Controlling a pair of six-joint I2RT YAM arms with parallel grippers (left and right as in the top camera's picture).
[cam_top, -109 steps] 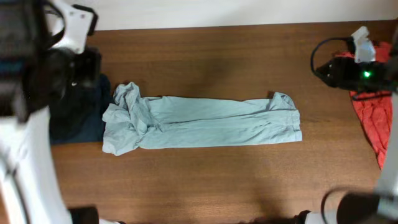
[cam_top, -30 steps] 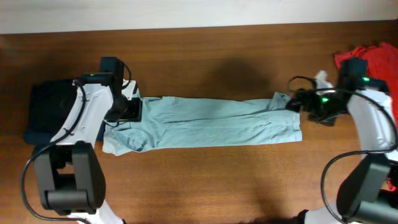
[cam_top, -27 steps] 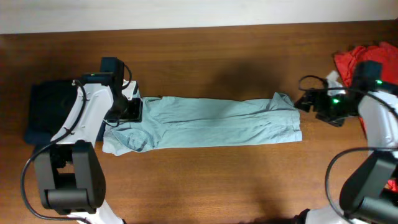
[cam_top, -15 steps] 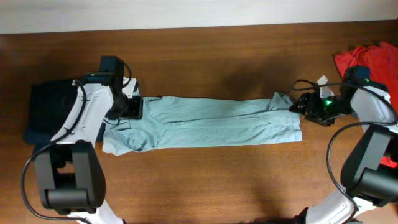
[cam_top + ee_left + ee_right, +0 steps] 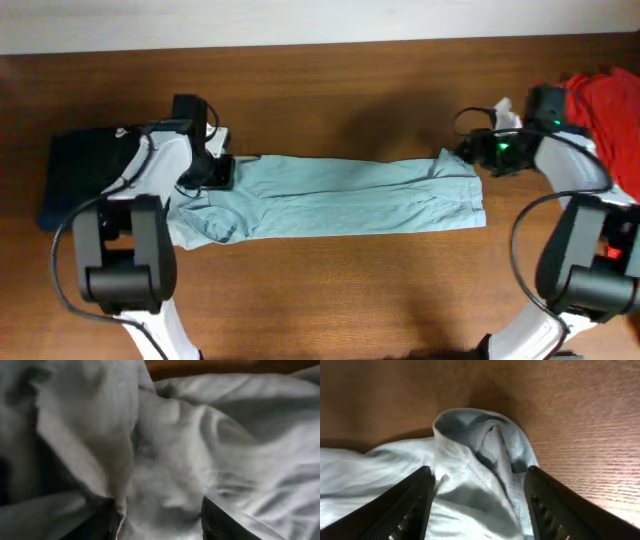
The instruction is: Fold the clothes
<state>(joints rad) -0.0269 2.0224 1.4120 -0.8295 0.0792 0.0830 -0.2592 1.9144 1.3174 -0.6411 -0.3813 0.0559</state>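
Over rumpled pale-blue cloth (image 5: pixel 340 195), left pincer (image 5: pixel 162 521) and right pincer (image 5: pixel 480 497) both gape open.

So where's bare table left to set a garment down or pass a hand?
Two bare bands of table: behind the blue shirt, and in front of it to the near edge. Crowded at its ends: left gripper and dark garment, right gripper and red garment.

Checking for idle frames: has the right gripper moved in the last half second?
Yes. Overhead, the right gripper has shifted toward the far edge of the table and slightly left, closing on the light blue shirt's raised corner.
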